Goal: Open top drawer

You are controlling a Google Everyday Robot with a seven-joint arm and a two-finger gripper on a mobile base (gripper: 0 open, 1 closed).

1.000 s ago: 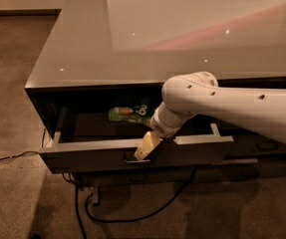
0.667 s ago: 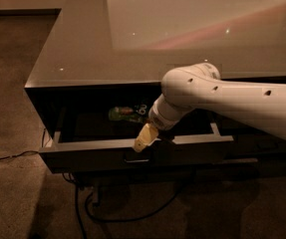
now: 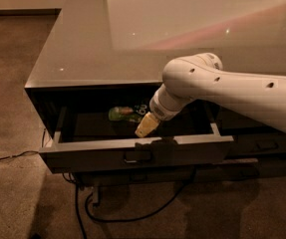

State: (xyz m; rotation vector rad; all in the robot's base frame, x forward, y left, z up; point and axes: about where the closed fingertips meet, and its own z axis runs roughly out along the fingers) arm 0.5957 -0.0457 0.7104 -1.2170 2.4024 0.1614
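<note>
Since a second ago the pale yellow-tipped gripper (image 3: 147, 125) has lifted off the small rectangular loop handle (image 3: 137, 156) and drawn back a little. It now hangs just above and behind the front panel rather than down against it. The drawer itself has not shifted in that time.

Nearest us, on the brown carpeted floor (image 3: 13, 198), a black cable (image 3: 132, 215) loops under the cabinet. Above it the wide dark grey top drawer (image 3: 92, 154) stands pulled well out of its column, its front panel leaning forward of the carcass and its pale side rails showing. The handle sits at the panel's centre, with nothing touching it.

Just behind the panel we see the gripper pointing down into the drawer cavity, apart from the handle. Whether it is parted or closed up we cannot tell, as it reads as one pale block. The thick white robot arm (image 3: 232, 91) reaches in from the right.

Deeper in the drawer lies a green and yellow crumpled packet (image 3: 122, 113), near the gripper but not touching it. Farthest back, the glossy grey cabinet top (image 3: 92, 49) spreads away.

We judge the pull finished and the handle released. What is left calls for grasping the packet without catching the front panel.
</note>
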